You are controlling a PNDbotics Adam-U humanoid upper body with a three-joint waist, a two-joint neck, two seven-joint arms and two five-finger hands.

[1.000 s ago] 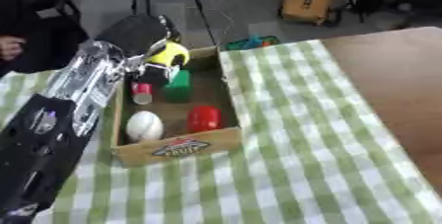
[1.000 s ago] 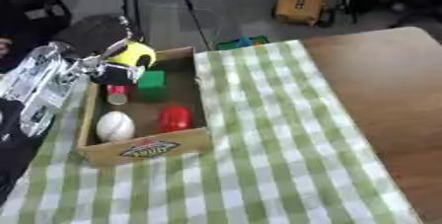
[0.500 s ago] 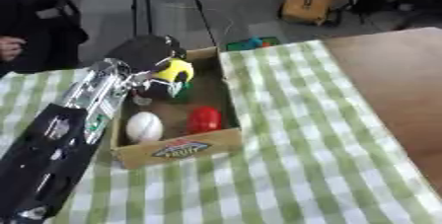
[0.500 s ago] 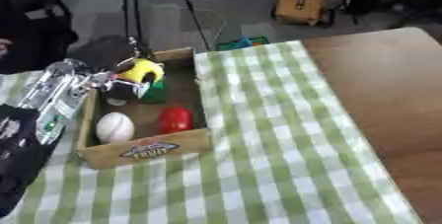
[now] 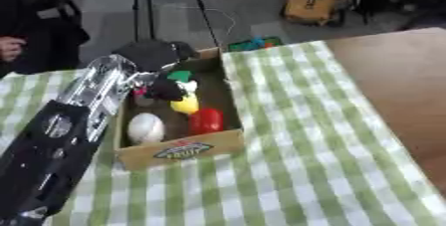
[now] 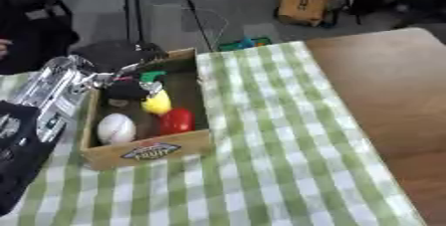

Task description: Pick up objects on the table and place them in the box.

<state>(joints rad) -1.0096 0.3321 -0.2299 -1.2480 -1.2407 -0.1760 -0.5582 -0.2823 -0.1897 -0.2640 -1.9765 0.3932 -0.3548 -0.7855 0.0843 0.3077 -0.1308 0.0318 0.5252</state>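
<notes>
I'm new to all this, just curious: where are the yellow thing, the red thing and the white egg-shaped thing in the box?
yellow object (image 5: 184, 105), left eye view, its middle.
red object (image 5: 206, 120), left eye view, its middle.
white egg-shaped object (image 5: 146, 127), left eye view, its rounded top.

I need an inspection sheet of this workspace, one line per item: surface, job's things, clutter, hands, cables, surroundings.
Surface: green-and-white checked cloth; bare brown table at right.
Job's things: cardboard box holds white egg-shaped thing, red thing, yellow thing, green thing.
Clutter: nothing seen on the cloth.
Hands: left hand inside the box at the yellow thing; grip unclear. Right hand not seen.
Cables: nothing seen on the table.
Surroundings: tan bag, tripod legs on floor.
</notes>
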